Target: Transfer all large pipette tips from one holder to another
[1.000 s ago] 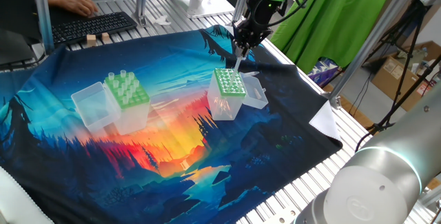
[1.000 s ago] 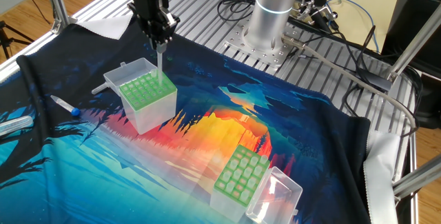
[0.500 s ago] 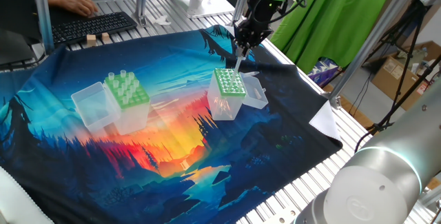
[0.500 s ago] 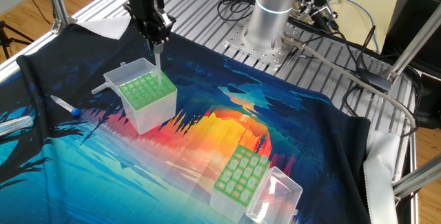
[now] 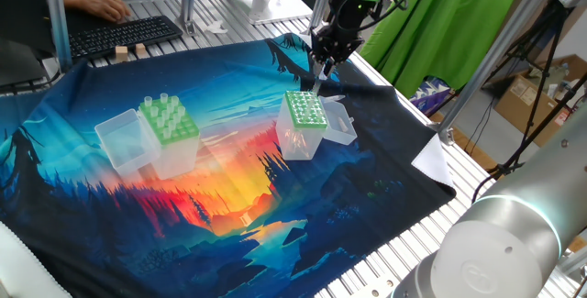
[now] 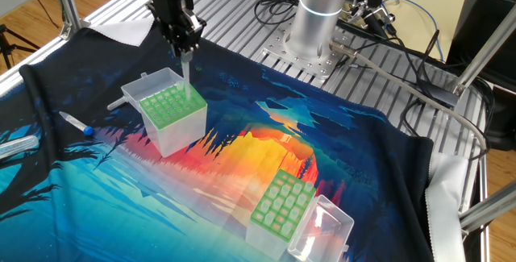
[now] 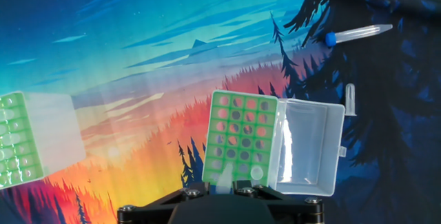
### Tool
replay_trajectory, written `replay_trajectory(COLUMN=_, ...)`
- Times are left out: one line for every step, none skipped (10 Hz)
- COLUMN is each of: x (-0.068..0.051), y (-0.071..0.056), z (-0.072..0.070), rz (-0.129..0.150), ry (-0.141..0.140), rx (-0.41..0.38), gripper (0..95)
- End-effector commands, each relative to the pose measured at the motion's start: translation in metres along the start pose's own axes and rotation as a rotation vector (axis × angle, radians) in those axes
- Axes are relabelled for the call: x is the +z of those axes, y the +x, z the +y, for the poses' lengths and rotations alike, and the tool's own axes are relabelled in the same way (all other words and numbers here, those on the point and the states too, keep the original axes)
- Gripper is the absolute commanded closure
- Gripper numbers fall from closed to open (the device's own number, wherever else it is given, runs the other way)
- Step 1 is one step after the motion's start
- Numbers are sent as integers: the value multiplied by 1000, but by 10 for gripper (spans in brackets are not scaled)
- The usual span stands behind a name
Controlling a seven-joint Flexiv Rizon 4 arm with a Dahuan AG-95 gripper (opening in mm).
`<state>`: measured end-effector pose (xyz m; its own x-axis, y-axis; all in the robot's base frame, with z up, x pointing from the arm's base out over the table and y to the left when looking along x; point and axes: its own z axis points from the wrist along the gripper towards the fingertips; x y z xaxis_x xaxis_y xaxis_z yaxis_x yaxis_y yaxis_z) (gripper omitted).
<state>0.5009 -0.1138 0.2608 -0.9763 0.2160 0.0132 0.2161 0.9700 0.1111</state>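
A large pipette tip (image 6: pixel 185 75), a slender whitish cone, hangs upright under the gripper (image 6: pixel 185 51), with its narrow end down at the darker-green holed plate of the narrower clear box (image 6: pixel 171 109), close to the plate's edge at one end. The tip sits between the 2 fingers, which stand narrow around its wide end; whether they clamp it or have just let go cannot be told. The gripper points straight down over this receiving box. Well apart across the landscape-printed cloth (image 5: pixel 229 179) stands the other box (image 5: pixel 171 124), with a light-green plate of wider holes and several more tips standing up out of it, so the transfer looks far from finished. A blue-capped tube (image 7: pixel 358 32) lies on the cloth beyond the open lid. The likely trouble from here: if the tip's point rests on the plate rather than in a hole, releasing would let it topple onto the cloth; if it clings to a finger, lifting could drag it out again; pushing down off-centre could bend it or shove the light box.
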Motion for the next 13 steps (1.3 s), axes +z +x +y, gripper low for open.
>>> replay_trajectory(x=0, y=1, z=1, rz=-2, ry=1, rx=2, gripper=760)
replay_trajectory(x=-1, y=1, z=1, rz=1, ry=1, rx=1, gripper=760)
replay_trajectory(x=-2, y=2, z=3, rz=11, ry=2, rx=3, gripper=950)
replay_trajectory(x=-5, y=5, z=7, rz=10, ry=2, rx=37, gripper=950)
replay_trajectory(x=-10, y=12, z=18, rz=9, ry=4, rx=96, gripper=950)
replay_trajectory(x=-16, y=20, z=27, rz=8, ry=4, rx=134, gripper=950)
replay_trajectory(x=-21, y=29, z=37, rz=0, ry=0, rx=181, gripper=950)
replay_trajectory(x=-24, y=38, z=46, rz=-3, ry=-3, rx=228, gripper=950)
replay_trajectory(x=-28, y=48, z=57, rz=-3, ry=-2, rx=275, gripper=950)
replay_trajectory(x=-32, y=57, z=65, rz=-1, ry=1, rx=304, gripper=950)
replay_trajectory(x=-35, y=61, z=69, rz=1, ry=0, rx=320, gripper=950)
replay_trajectory(x=-37, y=68, z=77, rz=-1, ry=4, rx=338, gripper=950)
replay_trajectory(x=-39, y=72, z=79, rz=-1, ry=2, rx=353, gripper=950)
